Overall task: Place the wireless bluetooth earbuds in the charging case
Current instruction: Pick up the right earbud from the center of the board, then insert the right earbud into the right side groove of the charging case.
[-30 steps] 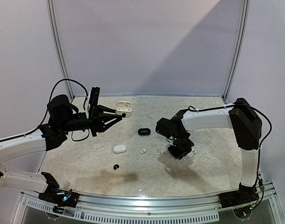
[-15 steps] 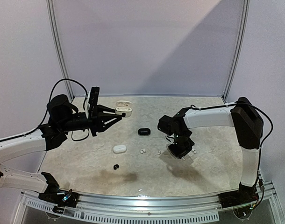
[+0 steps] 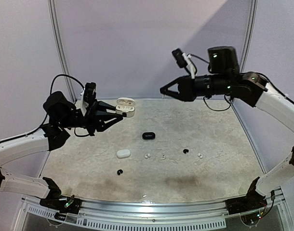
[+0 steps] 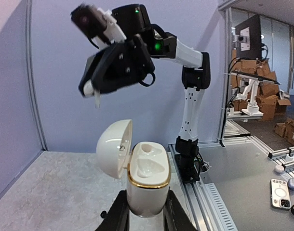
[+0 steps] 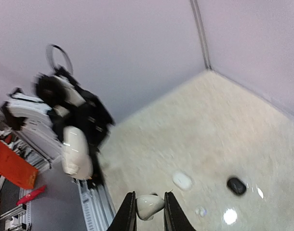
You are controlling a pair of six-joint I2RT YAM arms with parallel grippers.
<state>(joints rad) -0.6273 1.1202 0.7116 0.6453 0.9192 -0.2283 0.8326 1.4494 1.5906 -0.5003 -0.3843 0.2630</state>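
Marbled table top (image 3: 224, 130) fills the enclosure floor, and both arms are lifted above it. The left arm (image 3: 21, 147) reaches in from the left. The left gripper (image 4: 145, 197) is clamped on the base of the open white charging case (image 4: 146, 166), which is held upright in the air over the far left part of the table, its lid hinged back and a gold band around its rim. The right arm (image 3: 277, 103) is raised high on the right and points leftward. The right gripper (image 3: 163, 90) is pinched on a white earbud (image 5: 148, 206), which touches both fingers in the wrist view and is well apart from the held case.

On the table a closed black case (image 3: 148, 136) lies near the middle. A closed white case (image 3: 123, 153) lies nearer the arms, to its left. Just right of that case are the left white bud (image 3: 147, 156) and the middle white bud (image 3: 162, 157). Further right lie the far black bud (image 3: 185, 151) and the right white bud (image 3: 200, 155). The near black bud (image 3: 120, 172) sits alone toward the front.
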